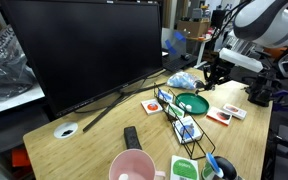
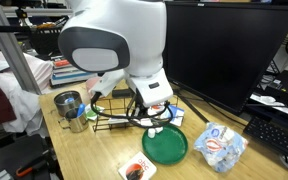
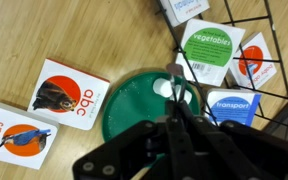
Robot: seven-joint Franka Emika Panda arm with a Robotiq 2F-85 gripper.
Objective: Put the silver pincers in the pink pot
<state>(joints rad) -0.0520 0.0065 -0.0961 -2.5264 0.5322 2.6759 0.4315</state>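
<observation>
Pink pot (image 1: 131, 166) nearest the lens; pincers well apart from it, to the right.
Moving right past the wire rack (image 1: 184, 125), the silver pincers (image 3: 170, 88) are held in the gripper, above the green dish (image 1: 192, 102) (fingers blurred in wrist view; nearly together). Pincers' long axis unclear. Judgement: the carry must cross the rack to reach the pot.

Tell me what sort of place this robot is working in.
Most likely an office or lab workstation. A large dark monitor stands on a wooden desk, a keyboard sits nearby, and shelves of equipment clutter the background.
</observation>
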